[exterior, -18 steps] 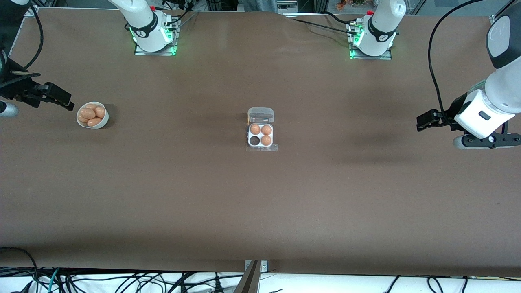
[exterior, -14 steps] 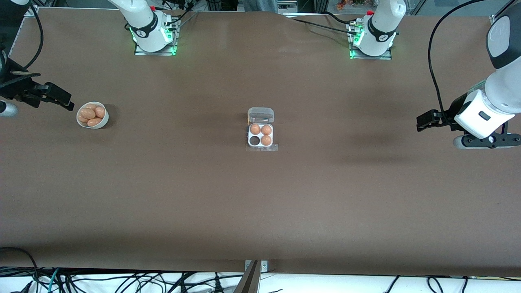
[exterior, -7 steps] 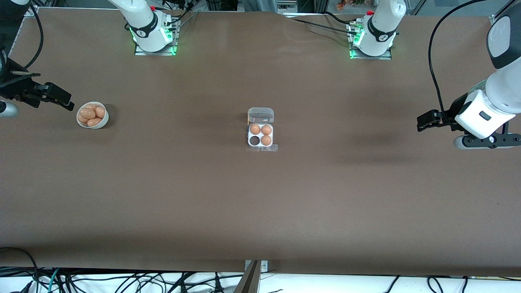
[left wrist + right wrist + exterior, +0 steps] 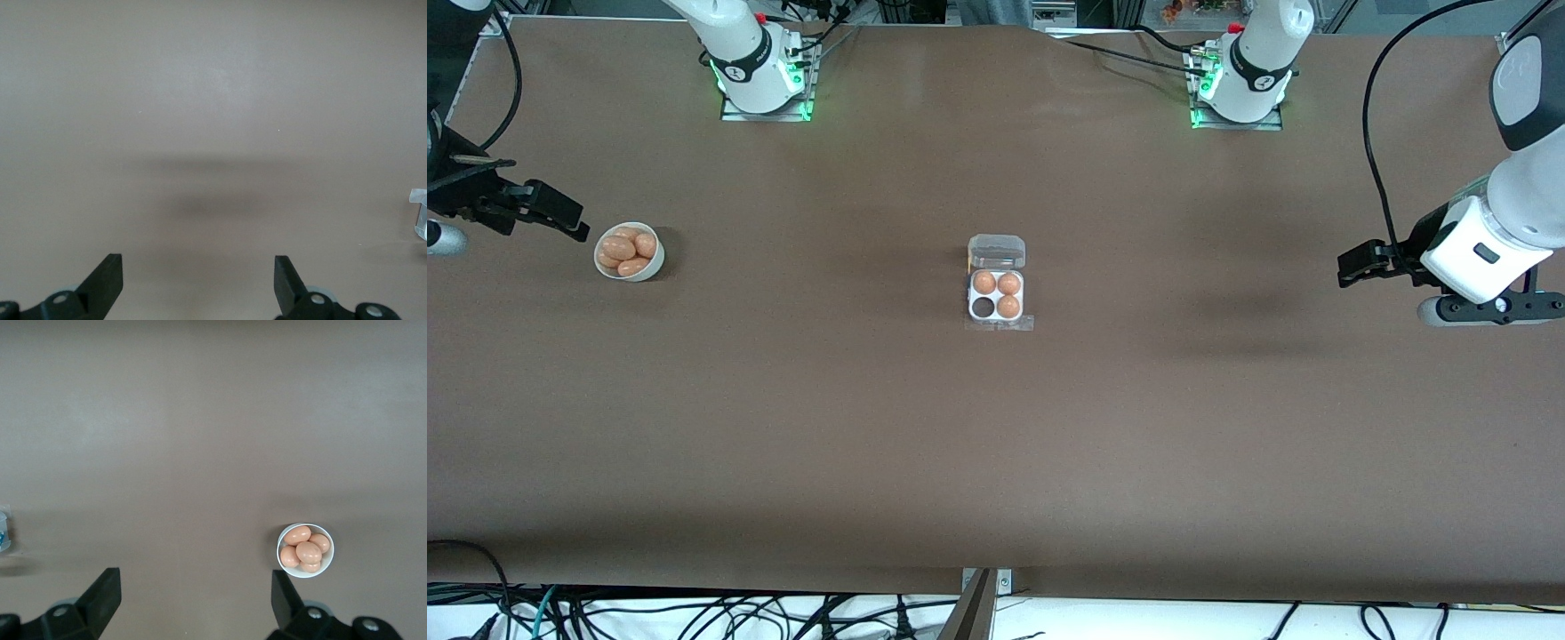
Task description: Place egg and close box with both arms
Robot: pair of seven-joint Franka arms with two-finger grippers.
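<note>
The box [image 4: 996,297] sits mid-table, a white four-cell tray with its clear lid [image 4: 996,252] open. It holds three tan-orange eggs [image 4: 984,283]; one cell [image 4: 983,308] is empty. Several like eggs [image 4: 624,248] lie in a round white bowl [image 4: 649,264] toward the right arm's end, also in the right wrist view [image 4: 305,550]. My right gripper [image 4: 560,218] hangs open and empty in the air beside the bowl [image 4: 193,600]. My left gripper [image 4: 1353,264] hangs open and empty over bare table at the left arm's end [image 4: 199,283]. An edge of the box shows in the left wrist view [image 4: 420,213].
The brown table [image 4: 996,444] spreads wide around the box and bowl. The two arm bases [image 4: 760,76] [image 4: 1240,80] stand along the edge farthest from the front camera. Cables hang below the near edge [image 4: 694,613].
</note>
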